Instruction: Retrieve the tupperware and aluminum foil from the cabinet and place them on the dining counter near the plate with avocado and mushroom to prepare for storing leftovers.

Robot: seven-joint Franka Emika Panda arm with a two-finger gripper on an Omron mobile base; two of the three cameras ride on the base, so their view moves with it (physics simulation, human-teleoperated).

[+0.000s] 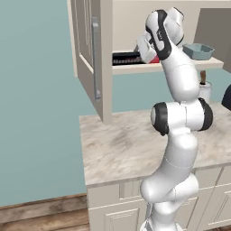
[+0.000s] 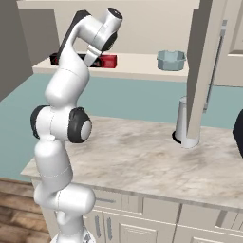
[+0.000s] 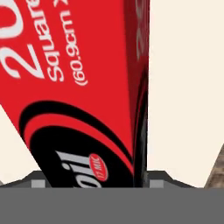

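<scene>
Claw: the claw (image 2: 93, 58) is raised to the cabinet shelf at the aluminum foil; the white hand hides its fingertips from both base cameras, and the hand camera cuts them off, so whether it is spread or pinching the box cannot be told.
Hand camera: the aluminum foil (image 3: 83, 87) looms right against the lens, red panel with white lettering above a black band.
Cabinet door: the cabinet (image 1: 88, 49) stands open, its tall panelled door swung out over the bench's left edge, the metal bar handle (image 1: 95, 58) facing the room.
Aluminum foil: the black box with a red end lies along the front of the shelf (image 1: 135, 67), toward the shelf's left end, partly hidden by the arm (image 1: 178, 72).
Tupperware: the tupperware (image 1: 199, 51) sits upright toward the right end of the same shelf, well apart from the foil.
Canister: a pale canister (image 2: 182, 121) stands on the bench (image 1: 122, 144) near its back edge, below the tupperware, just beside the lower edge of a second open door (image 2: 204, 71).
Bench: veined marble, with cream drawer fronts (image 2: 156, 223) beneath its front edge.
Floor: wooden boards (image 1: 40, 214) run along the teal wall left of the bench.
</scene>
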